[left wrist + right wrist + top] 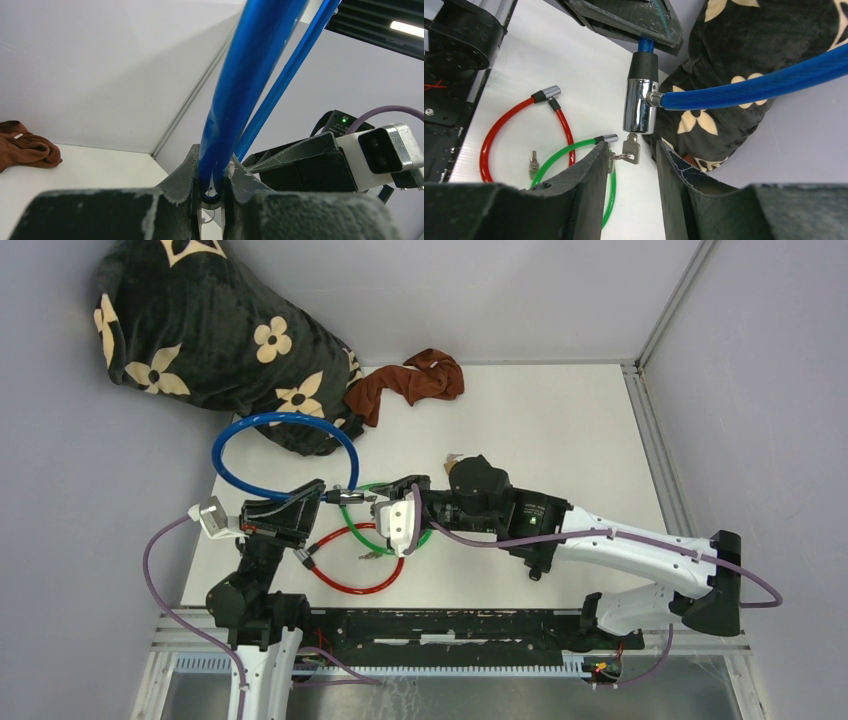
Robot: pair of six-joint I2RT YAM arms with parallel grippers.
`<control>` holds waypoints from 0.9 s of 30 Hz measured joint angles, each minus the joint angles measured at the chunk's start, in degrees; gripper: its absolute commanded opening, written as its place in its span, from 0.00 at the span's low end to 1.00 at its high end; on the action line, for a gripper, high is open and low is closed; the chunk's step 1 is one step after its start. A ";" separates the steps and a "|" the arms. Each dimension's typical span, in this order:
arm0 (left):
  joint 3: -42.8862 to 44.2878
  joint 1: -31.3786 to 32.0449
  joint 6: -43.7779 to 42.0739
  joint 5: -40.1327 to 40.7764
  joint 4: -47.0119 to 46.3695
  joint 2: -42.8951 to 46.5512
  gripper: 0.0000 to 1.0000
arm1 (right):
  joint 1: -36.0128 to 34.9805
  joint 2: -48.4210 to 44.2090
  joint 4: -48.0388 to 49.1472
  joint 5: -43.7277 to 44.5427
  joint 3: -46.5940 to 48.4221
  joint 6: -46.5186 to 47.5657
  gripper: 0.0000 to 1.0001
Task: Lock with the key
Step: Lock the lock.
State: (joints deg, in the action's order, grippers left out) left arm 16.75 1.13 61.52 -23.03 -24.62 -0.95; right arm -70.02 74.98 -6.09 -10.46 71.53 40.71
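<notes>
Black fingers of the right gripper fill the foreground of its wrist view, jaws apart, standing either side of a small silver key without pinching it. That key sits in the bottom of the chrome lock barrel of the blue cable lock, which hangs in the air above the white table. The left gripper is clamped on the blue cable just above the barrel's black collar, and the loop arches back towards the far left corner.

By the look of it, the step in hand is the turn of the key: it appears seated and the cable end appears pushed home, but nothing grips the key. The next move calls for the right jaws to close squarely on the flat key head, then a twist of the wrist, while the left arm holds the barrel steady — a loose pinch could slip off so small a head.

Counted: three cable locks — blue, red and green, the last two lying on the table. Two keys show plainly, one in the barrel and one loose inside the red loop; a ring hangs off the first, its load partly hidden. One brown cloth and one dark flowered blanket lie at the back.
</notes>
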 measured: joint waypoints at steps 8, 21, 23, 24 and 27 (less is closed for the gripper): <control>-0.02 0.00 -0.07 -0.04 -0.02 0.00 0.02 | 0.00 3.13 -1.86 1.60 1.14 -2.62 0.30; -0.02 0.00 -0.07 -0.07 -0.94 0.00 0.02 | 0.04 3.93 0.42 6.03 1.42 -4.48 0.00; -0.02 0.00 -0.07 -0.02 -1.25 0.00 0.02 | 0.04 3.93 0.83 6.05 1.40 -4.72 0.00; -0.02 -0.02 -0.07 0.00 -1.38 0.00 0.02 | 0.04 3.93 0.96 6.08 1.40 -4.94 0.00; -0.02 -0.04 -0.07 0.17 -1.73 0.00 0.02 | 0.04 3.93 2.62 6.34 0.74 -5.55 0.00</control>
State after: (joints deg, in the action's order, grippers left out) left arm 16.73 1.08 61.45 -22.85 -26.35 -0.95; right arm -69.97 78.91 -3.46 -4.12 72.27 35.16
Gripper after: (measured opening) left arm 0.177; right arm 0.010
